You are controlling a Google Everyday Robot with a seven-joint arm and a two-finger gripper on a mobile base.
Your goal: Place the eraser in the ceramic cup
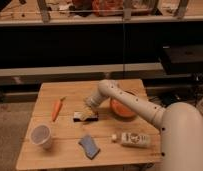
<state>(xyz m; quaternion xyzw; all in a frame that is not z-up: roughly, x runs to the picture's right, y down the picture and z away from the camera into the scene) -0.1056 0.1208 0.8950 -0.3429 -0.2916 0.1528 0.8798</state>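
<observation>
Dim, dark shelving fills the far wall, with a cluttered ledge along its top, and before it stands a slatted light-wood counter on a greyish floor.

Six loose things lie on the counter, one of each kind. A slim orange carrot sits at the far left. A round orange bowl sits at the far right, its upper right edge partly hidden behind the white robot arm. A white plastic bottle lies on its side at the near right. A blue-grey sponge-like pad lies near the front edge, between the bottle and the pale whitish ceramic cup, which stands upright at the near left.

The small black eraser with a pale patch lies flat at mid-counter, well apart from the cup. The hand reaches down from the right onto the eraser's far side. Whether the hand is wide, narrow or gripping the eraser cannot be told. Between eraser and cup the wood is bare; the carrot lies to the far side of that stretch, the pad to the near side.
</observation>
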